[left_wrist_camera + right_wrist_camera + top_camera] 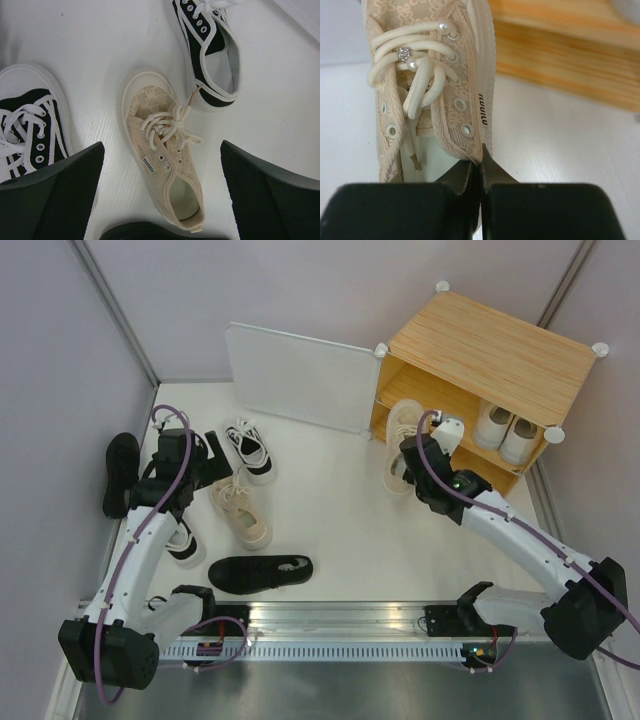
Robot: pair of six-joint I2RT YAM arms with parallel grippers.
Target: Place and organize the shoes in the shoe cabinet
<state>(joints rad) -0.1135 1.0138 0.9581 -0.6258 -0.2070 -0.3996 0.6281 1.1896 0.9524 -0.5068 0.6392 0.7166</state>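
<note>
the right gripper [480, 169] is clamped shut on the side wall of a beige lace-up shoe [435, 75], its two fingers pinching the collar just behind the last eyelet – one finger inside the shoe, one outside by the printed label. seen from above, that shoe [403, 430] sits at the left end of the shoe cabinet [490, 350], toe towards the opening; whether its sole is on the table [340, 520] or lifted clear i cannot tell. the cabinet's white door [300, 375] is swung wide open to the left, and a pair of white sneakers [505, 430] stands inside at the right.

the left gripper [162, 192] hangs with its jaws spread wide and nothing in them, above the matching beige shoe [160, 150], which lies flat on the table. just beside that shoe's toe is a black-and-white sneaker [207, 50], and another black-and-white sneaker [30, 125] lies to the other side, partly under the left arm in the top view.

an all-black shoe [260, 572] lies near the arms' bases – a second black shoe [120, 473] is at the table's left edge.
</note>
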